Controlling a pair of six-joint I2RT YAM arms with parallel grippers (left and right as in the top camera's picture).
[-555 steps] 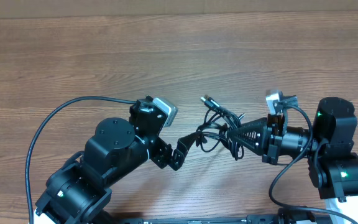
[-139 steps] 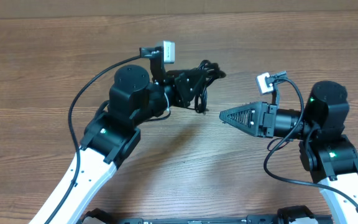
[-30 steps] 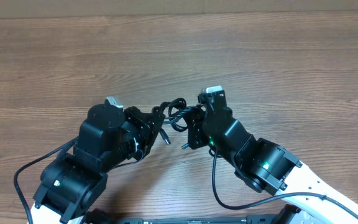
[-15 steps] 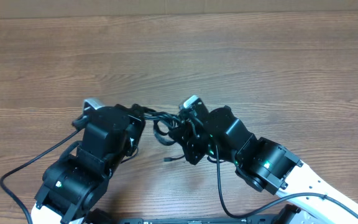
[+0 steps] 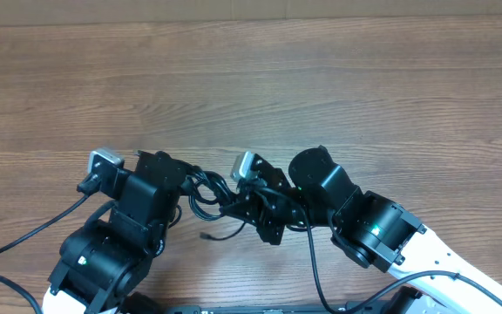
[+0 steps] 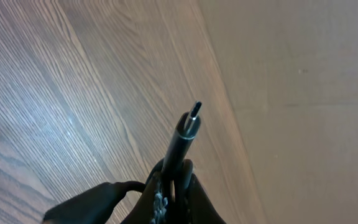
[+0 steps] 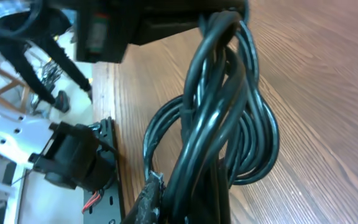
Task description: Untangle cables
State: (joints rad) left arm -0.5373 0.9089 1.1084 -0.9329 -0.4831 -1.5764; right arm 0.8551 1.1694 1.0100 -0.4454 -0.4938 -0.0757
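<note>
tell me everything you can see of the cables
The cables are thin, glossy black cords, bunched in overlapping loops and tangled. The bundle is strung between the left hand and the right hand, both clamped on it, over the wooden table. One loose end trails toward the near edge; a slim barrel plug sticks out past the left hand.

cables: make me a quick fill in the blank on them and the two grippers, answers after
1. The cables are all ____ in colour.
2. In the right wrist view they bunch in ____ beyond the right gripper, which is shut on them.
3. A plug tip sticks out past the left gripper in the ____ wrist view.
4. The table under both arms has a ____ surface.
Missing words: black; loops; left; wooden.
</note>
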